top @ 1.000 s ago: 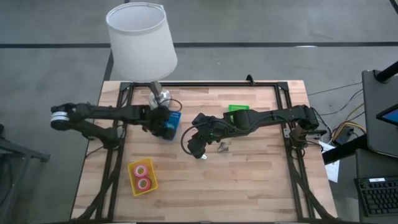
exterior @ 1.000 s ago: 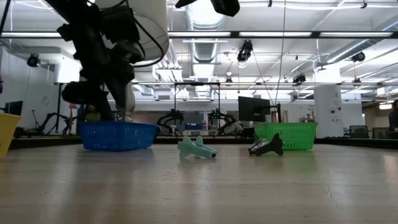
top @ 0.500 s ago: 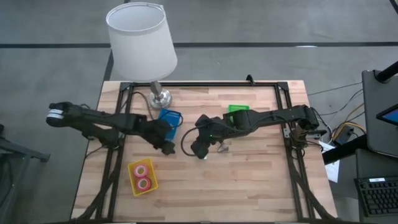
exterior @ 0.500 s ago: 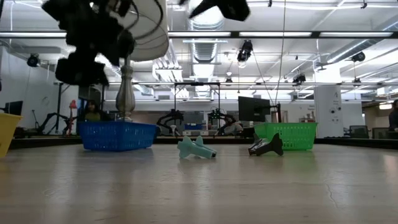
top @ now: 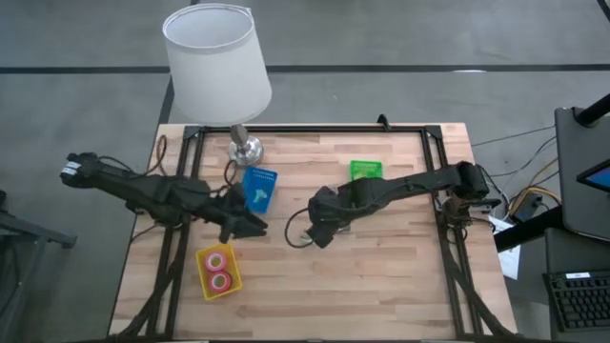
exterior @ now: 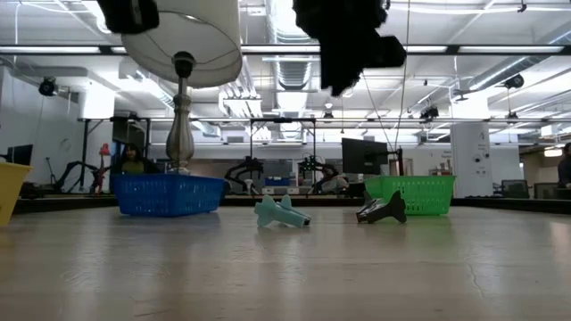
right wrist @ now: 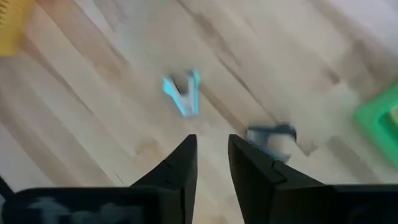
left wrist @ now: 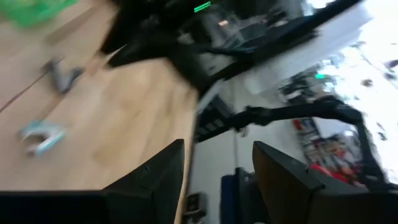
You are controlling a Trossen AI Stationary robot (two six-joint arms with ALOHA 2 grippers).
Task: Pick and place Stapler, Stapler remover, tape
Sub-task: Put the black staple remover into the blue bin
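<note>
Two staple removers lie on the wooden table between the trays: a teal one (exterior: 281,212) (right wrist: 183,93) and a dark one (exterior: 381,209) (right wrist: 270,135). In the high view my right arm partly hides both. My right gripper (top: 317,233) (right wrist: 212,143) hangs above them, its fingers a narrow gap apart with nothing between. My left gripper (top: 253,226) (left wrist: 217,149) is open and empty between the blue tray (top: 259,188) and the yellow tray (top: 217,270). The red and pink tape rolls (top: 218,269) lie in the yellow tray. A pale teal thing (top: 258,195) shows in the blue tray.
A green tray (top: 364,170) sits toward the far edge, right of the blue one. A lamp with a white shade (top: 217,57) stands at the far left, its base (top: 245,150) just beyond the blue tray. Bare wood spreads along the near half of the table.
My left gripper has swung away from above the blue tray toward the near edge, ending just above the yellow tray's far corner. My right gripper has shifted a little right and near and come lower over the staple removers. The removers have stayed put.
</note>
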